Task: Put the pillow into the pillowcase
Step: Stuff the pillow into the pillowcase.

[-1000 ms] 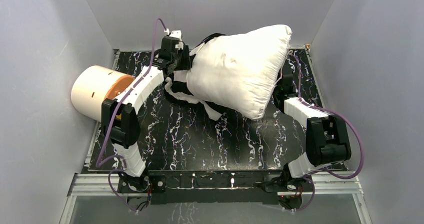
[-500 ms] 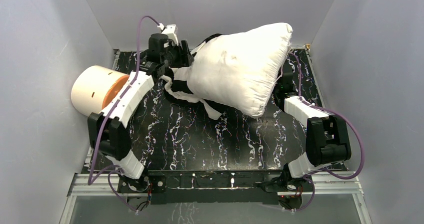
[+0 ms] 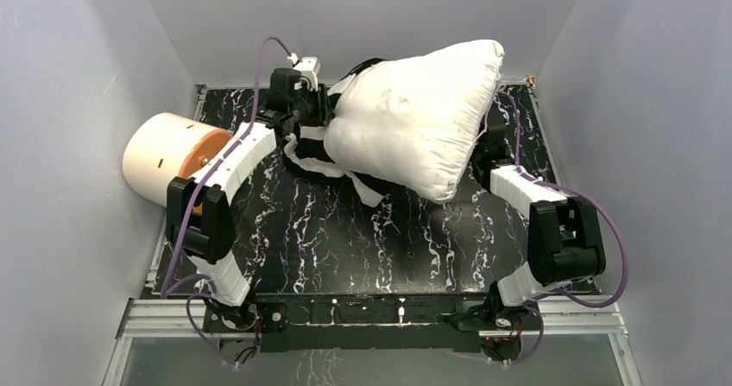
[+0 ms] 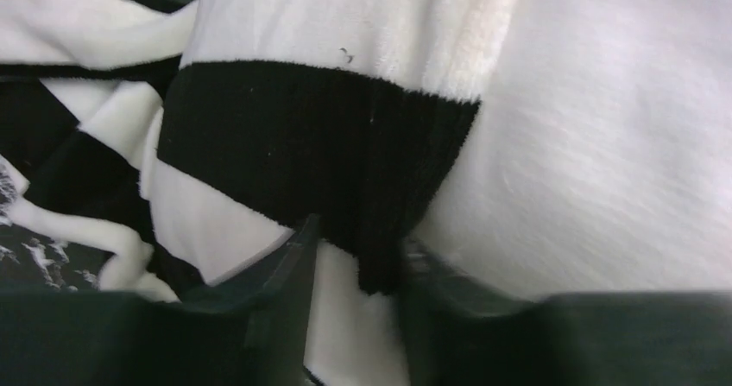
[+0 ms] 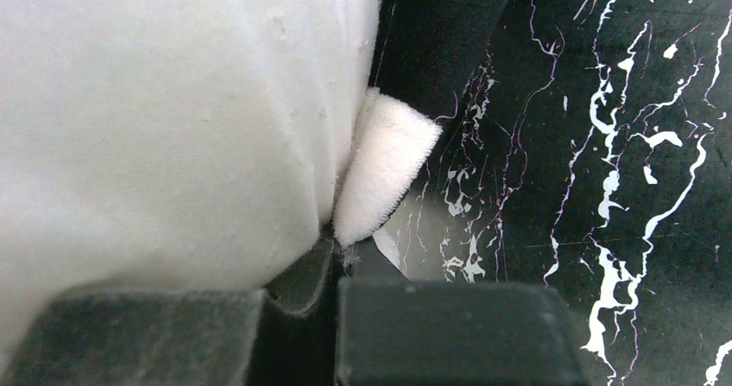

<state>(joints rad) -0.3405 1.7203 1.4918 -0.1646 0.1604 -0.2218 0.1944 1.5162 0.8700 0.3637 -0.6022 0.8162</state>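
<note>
White fabric fills the far middle of the scene: the pillow (image 3: 414,123), plump and creased, lies slantwise on the marbled black table (image 3: 362,239), its far right corner raised toward the back wall. It is outside the pillowcase (image 3: 315,157), whose black and white stripes are bunched beneath its left and near edges, with a strip trailing onto the tabletop.

My left arm reaches from the near left to the pillow's left end. From the wrist camera, the left gripper (image 4: 358,243) has its fingers apart, and a fold of pillowcase with a broad black stripe hangs down between them and touches both. I cannot tell whether they pinch it. The pillow's plain white cloth sits just right of that fold.

My right arm bends in from the near right, its wrist tucked behind the pillow's right near corner. From its own camera, the right gripper (image 5: 338,248) has its fingers together on a fuzzy white corner of the pillowcase, pressed against the pillow's side.

Against the left wall, a cream cylinder (image 3: 164,157) with an orange face lies on its side, well apart from the bedding.
</note>
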